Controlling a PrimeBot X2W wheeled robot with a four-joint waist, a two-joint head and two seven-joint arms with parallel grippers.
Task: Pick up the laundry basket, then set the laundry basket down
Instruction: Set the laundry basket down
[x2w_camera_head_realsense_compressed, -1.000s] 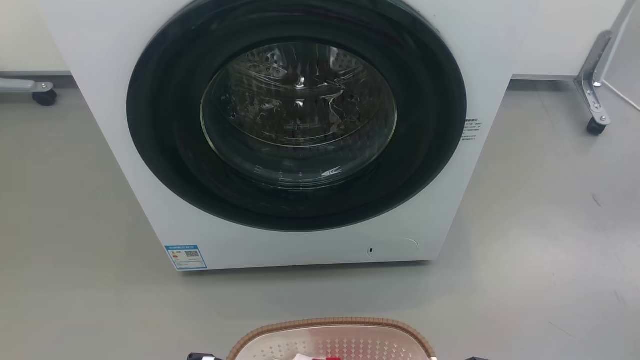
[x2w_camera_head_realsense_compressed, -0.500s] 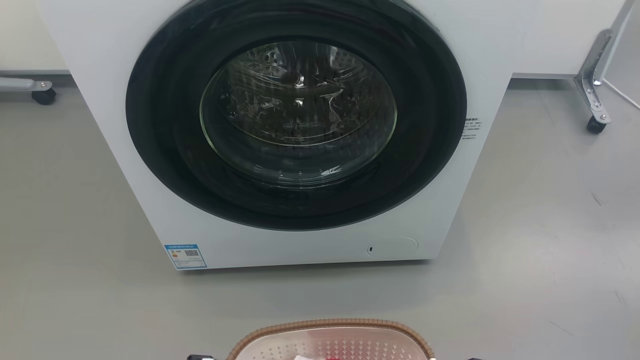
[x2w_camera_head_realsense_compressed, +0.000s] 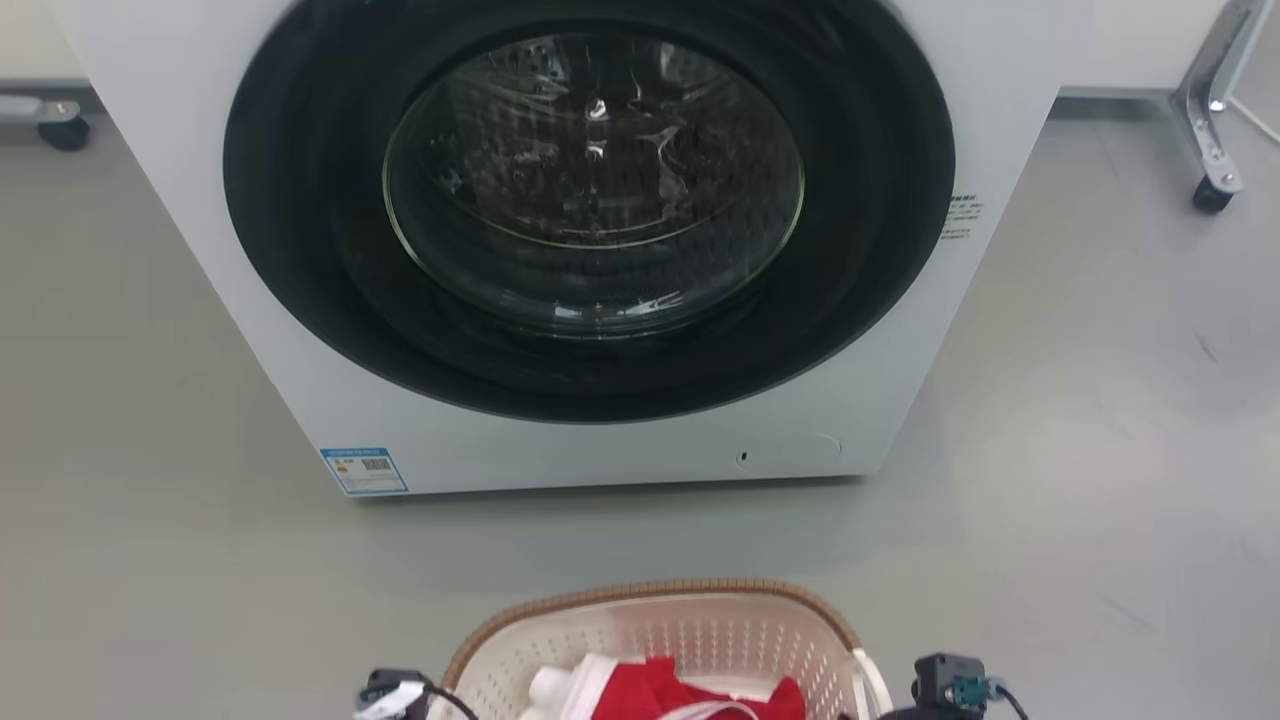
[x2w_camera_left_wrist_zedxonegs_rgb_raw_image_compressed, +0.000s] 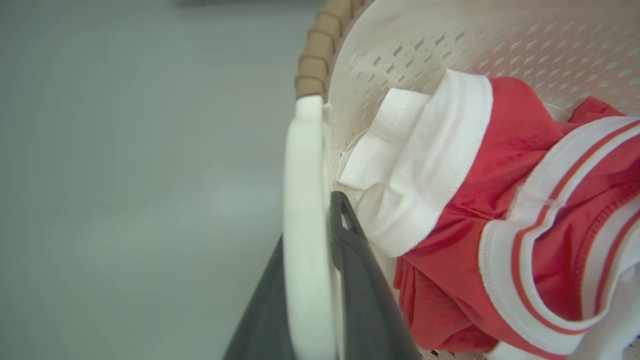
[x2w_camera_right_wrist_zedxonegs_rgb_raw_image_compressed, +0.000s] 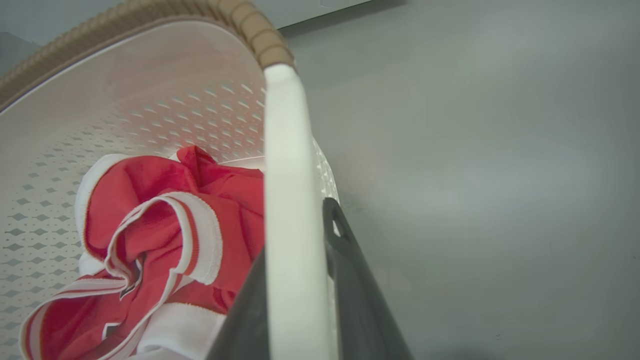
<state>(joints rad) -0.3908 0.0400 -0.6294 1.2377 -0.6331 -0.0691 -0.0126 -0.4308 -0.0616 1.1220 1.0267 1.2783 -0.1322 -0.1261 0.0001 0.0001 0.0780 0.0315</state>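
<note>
The laundry basket (x2w_camera_head_realsense_compressed: 650, 597) is at the bottom middle of the head view, cream-white and perforated with a brown woven-look rim. A red and white garment (x2w_camera_head_realsense_compressed: 690, 695) lies inside it. My left gripper (x2w_camera_left_wrist_zedxonegs_rgb_raw_image_compressed: 310, 260) is shut on the basket's left white handle (x2w_camera_left_wrist_zedxonegs_rgb_raw_image_compressed: 302, 200), one dark finger on each side. My right gripper (x2w_camera_right_wrist_zedxonegs_rgb_raw_image_compressed: 295, 280) is shut in the same way on the right white handle (x2w_camera_right_wrist_zedxonegs_rgb_raw_image_compressed: 287, 175). Both wrists show beside the basket in the head view. Whether the basket rests on the floor I cannot tell.
A white front-loading washing machine (x2w_camera_head_realsense_compressed: 600, 460) with a round dark door, shut, stands right behind the basket on the grey floor (x2w_camera_head_realsense_compressed: 1100, 450). A metal frame leg on a caster (x2w_camera_head_realsense_compressed: 1212, 190) stands at the far right. Another caster (x2w_camera_head_realsense_compressed: 62, 130) is at the far left.
The head camera has moved. The washer sits higher and larger in view, and more of the basket, the garment and both wrists now show. Whether the basket itself moved is unclear.
</note>
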